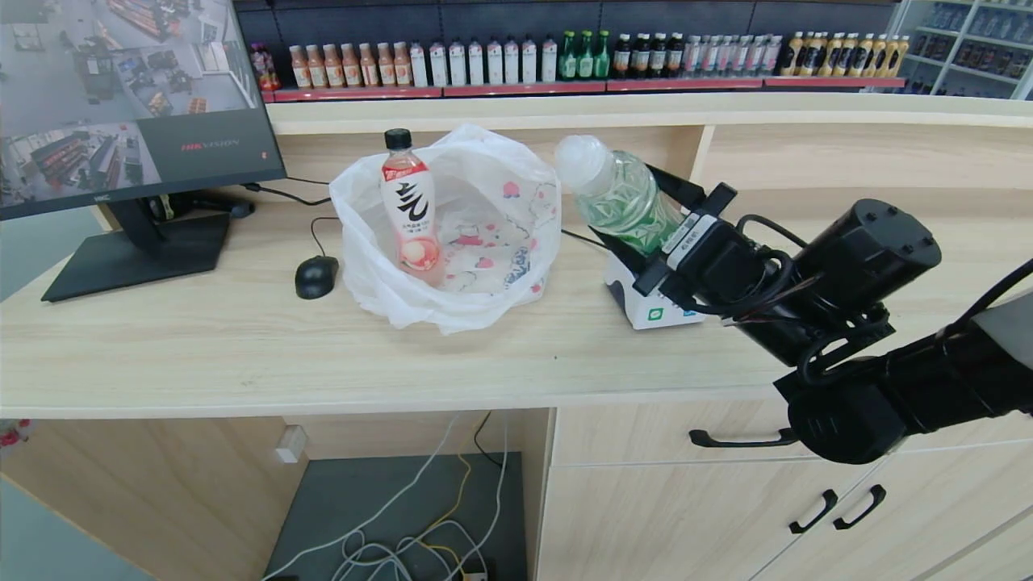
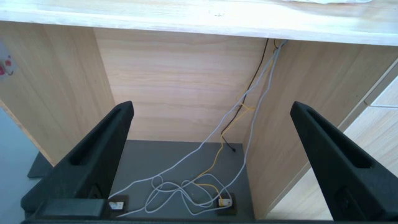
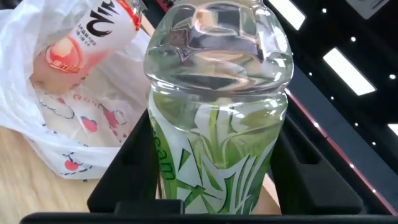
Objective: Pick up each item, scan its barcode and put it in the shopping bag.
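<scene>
My right gripper (image 1: 646, 222) is shut on a clear bottle with a green label (image 1: 617, 194), held tilted above the white barcode scanner (image 1: 650, 303) on the counter's right side. In the right wrist view the green-labelled bottle (image 3: 217, 124) sits between the black fingers (image 3: 134, 162). A white shopping bag (image 1: 484, 234) stands open in the middle of the counter, left of the held bottle. Inside it a pink peach-drink bottle (image 1: 410, 210) with a black cap stands upright; this pink bottle (image 3: 81, 37) and the bag (image 3: 68, 137) lie to the left of the held one. My left gripper (image 2: 214, 155) is held open in front of the counter.
A black mouse (image 1: 315, 276) lies left of the bag, and a monitor (image 1: 121, 97) on a black stand sits at the far left. Shelves of bottles (image 1: 565, 56) run behind the counter's raised back ledge (image 1: 646, 109). Cables (image 2: 205, 180) trail under the counter; drawers (image 1: 726, 484) sit at lower right.
</scene>
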Controlling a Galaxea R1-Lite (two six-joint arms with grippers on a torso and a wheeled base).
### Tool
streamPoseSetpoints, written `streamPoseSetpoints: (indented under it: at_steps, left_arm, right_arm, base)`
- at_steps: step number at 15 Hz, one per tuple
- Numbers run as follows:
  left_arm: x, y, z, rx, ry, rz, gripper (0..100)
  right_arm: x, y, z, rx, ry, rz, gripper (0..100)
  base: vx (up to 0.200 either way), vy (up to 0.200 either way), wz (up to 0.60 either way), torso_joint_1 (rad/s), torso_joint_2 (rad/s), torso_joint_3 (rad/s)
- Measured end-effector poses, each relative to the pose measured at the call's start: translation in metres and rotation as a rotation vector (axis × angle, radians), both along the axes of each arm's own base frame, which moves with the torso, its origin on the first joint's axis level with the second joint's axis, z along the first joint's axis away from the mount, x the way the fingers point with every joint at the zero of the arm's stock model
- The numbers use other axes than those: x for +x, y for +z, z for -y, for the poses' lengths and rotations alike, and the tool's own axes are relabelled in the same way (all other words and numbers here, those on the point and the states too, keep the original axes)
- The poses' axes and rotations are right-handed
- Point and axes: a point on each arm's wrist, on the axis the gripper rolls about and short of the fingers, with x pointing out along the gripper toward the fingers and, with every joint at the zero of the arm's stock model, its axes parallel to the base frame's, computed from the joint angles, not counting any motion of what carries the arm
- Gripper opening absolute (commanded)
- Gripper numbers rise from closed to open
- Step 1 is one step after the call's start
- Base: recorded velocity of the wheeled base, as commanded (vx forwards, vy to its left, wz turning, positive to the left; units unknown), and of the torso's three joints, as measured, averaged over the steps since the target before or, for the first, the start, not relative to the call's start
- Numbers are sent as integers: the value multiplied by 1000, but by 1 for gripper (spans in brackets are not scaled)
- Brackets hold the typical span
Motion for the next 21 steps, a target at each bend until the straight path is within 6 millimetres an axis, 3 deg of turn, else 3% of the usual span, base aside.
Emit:
streamPoseSetpoints:
  at_steps: [10, 21]
  left_arm:
    - [0, 0, 0, 0, 0, 0, 100]
    - [0, 0, 0, 0, 0, 0, 100]
  right_arm:
    - [8, -4, 16, -132, 16, 105, 0]
    - [12, -12, 15, -174, 26, 123, 0]
  base:
    - [0, 0, 0, 0, 0, 0]
    - [0, 0, 0, 0, 0, 0]
